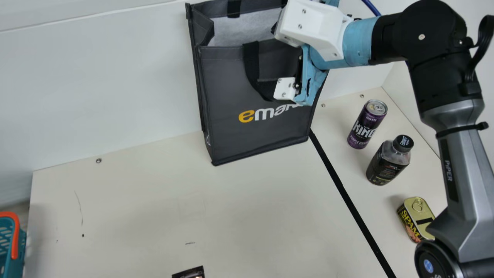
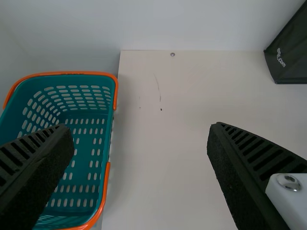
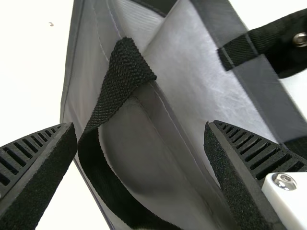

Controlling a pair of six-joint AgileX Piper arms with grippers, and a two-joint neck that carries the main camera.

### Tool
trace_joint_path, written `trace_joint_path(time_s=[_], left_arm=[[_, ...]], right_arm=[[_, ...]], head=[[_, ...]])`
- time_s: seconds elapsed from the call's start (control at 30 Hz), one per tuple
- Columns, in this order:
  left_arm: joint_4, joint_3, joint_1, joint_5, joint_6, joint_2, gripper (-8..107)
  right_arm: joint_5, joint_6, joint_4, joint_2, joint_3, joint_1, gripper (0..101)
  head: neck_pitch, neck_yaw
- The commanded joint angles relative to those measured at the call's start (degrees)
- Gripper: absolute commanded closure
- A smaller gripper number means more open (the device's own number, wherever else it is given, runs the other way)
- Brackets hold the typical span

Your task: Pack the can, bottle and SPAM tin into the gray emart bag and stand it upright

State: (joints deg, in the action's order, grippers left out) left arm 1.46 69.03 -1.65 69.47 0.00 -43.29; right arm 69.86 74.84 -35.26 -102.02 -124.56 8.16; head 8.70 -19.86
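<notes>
The gray emart bag (image 1: 227, 77) stands upright, long axis vertical, mouth up, lettered face frontward. At its front panel, the right gripper (image 1: 307, 87) is spread, clenching nothing. Rightward stand the can (image 1: 364, 127), bottle (image 1: 388, 164) and SPAM tin (image 1: 415, 220). The left gripper (image 2: 140, 127) gapes near the basket (image 2: 103, 91).

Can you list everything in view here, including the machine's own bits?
Bag: one, gray, table's back
Can: one, purple and black, right of bag
Bottle: one, dark, in front of can
SPAM tin: one, gold-topped, front right
Strip: one, black, across table
Table: one, cream
Basket: one, teal and orange, left of table
Unclear item: one, dark, front edge
Left claw: one, black-fingered, left side
Right claw: one, black-fingered, at bag
</notes>
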Motion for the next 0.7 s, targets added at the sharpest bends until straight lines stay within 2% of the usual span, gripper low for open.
trace_joint_path(time_s=[0.0,0.17,0.63,0.67], left_arm=[[0.0,0.0,0.0,0.0,0.0,0.0,9],[0.0,0.0,0.0,0.0,0.0,0.0,9],[0.0,0.0,0.0,0.0,0.0,0.0,9],[0.0,0.0,0.0,0.0,0.0,0.0,9]], right_arm=[[0.0,0.5,-0.4,-0.2,0.4,-0.1,6],[0.0,1.9,-1.0,-1.0,1.4,-0.2,6],[0.0,4.4,-2.7,-1.8,2.8,-0.5,100],[0.0,4.5,-2.7,-1.8,2.8,-0.5,101]], head=[[1.3,-0.1],[1.3,-0.1],[1.3,-0.1],[1.3,-0.1]])
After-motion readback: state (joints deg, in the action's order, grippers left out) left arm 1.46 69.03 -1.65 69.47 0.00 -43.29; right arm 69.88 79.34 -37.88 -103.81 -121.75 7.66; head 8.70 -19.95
